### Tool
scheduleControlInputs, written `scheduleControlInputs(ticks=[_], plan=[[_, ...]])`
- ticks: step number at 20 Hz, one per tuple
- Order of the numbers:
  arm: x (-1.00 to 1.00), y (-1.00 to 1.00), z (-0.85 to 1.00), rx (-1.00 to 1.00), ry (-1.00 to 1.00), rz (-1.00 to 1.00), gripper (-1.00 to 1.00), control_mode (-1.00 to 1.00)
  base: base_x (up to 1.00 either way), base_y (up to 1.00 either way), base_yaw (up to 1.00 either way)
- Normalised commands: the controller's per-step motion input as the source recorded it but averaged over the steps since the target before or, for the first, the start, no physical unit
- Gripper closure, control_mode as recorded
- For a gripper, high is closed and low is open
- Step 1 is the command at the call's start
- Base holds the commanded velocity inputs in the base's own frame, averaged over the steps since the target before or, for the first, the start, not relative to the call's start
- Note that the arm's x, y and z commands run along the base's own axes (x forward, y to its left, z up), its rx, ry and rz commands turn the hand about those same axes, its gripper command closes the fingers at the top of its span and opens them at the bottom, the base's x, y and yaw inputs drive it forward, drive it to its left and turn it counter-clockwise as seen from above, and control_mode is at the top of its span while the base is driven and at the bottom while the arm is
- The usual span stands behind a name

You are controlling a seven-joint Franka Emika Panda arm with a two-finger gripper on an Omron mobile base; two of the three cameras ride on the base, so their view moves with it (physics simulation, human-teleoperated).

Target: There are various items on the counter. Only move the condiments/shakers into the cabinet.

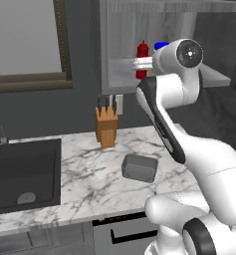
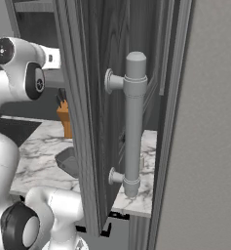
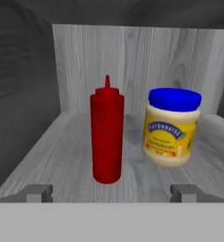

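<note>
Gripper (image 3: 111,193) at cabinet (image 1: 120,35) mouth, fingers spread wide, holding nothing. Red squeeze bottle (image 3: 107,135) upright on shelf ahead of fingertips, not touched. Blue-lidded yellow jar (image 3: 171,127) just beside bottle, standing upright. Grey pan (image 1: 139,168) and wooden knife block (image 1: 106,126) on marble counter (image 1: 89,189). Shaker not discernible.

Red squeeze bottle (image 3: 107,137) beside a blue-lidded yellow jar (image 3: 171,127) in the grey wood-grain cabinet (image 3: 132,61); below it, white grey-veined counter (image 1: 89,169), grey pan (image 1: 139,168), wooden knife block (image 1: 106,127).
</note>
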Motion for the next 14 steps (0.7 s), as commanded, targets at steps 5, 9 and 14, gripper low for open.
scheduleControlInputs(ticks=[5,9,14], plan=[[-1.0,-0.28,-0.56,0.0,0.05,-0.16,-1.0,-1.0,0.0,0.0,0.0],[-1.0,-0.49,-0.65,0.0,0.23,-0.22,-1.0,-1.0,0.0,0.0,0.0],[-0.89,-0.64,-0.8,0.0,0.32,-0.23,-1.0,-1.0,0.0,0.0,0.0]])
